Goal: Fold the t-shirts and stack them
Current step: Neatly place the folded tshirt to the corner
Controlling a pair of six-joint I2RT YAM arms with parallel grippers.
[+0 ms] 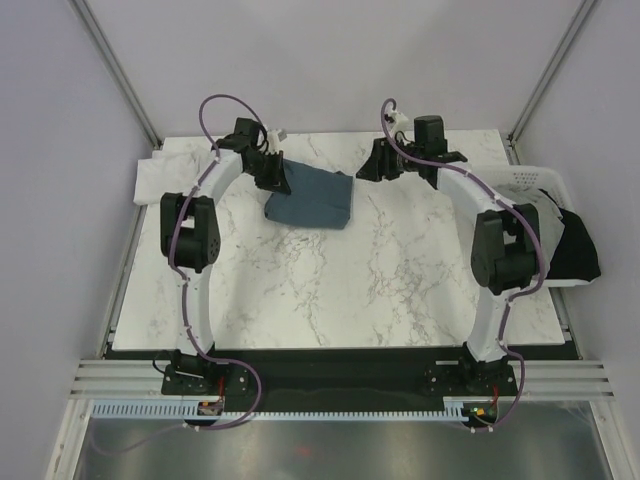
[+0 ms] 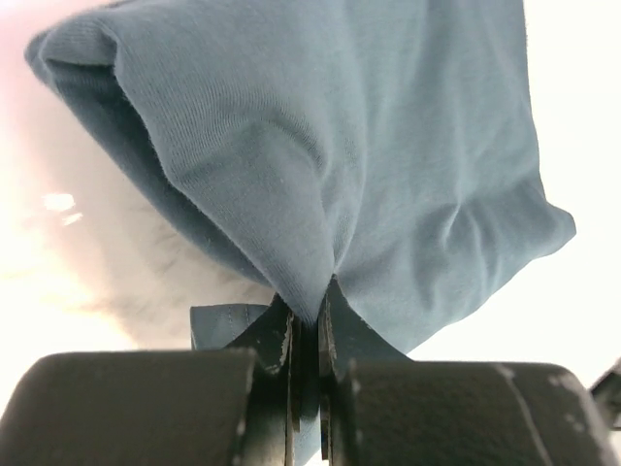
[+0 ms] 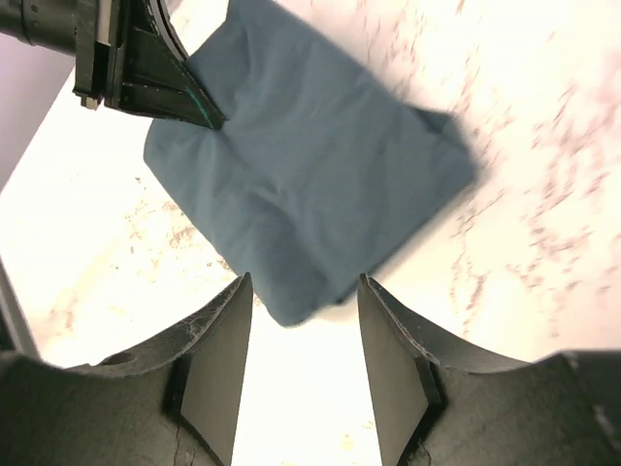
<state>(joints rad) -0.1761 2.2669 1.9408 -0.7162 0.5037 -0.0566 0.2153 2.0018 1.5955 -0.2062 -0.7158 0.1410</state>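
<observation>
Far-table point(image 1: 330, 290) t-shirt point(image 1: 312, 200), basket point(image 1: 537, 180) right

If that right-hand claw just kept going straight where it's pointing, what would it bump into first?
Most likely the folded slate-blue t-shirt: its nearest corner lies straight ahead of the open right gripper, though the depth is unclear.

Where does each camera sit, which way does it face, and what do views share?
Top external: overhead from behind, looking down at the white marble-patterned table; left arm and right arm show.
Left wrist: along the left gripper, shut on the folded slate-blue cloth t-shirt.
Right wrist: down past the open right gripper at that shirt.
Shared: all three show the shirt.
</observation>
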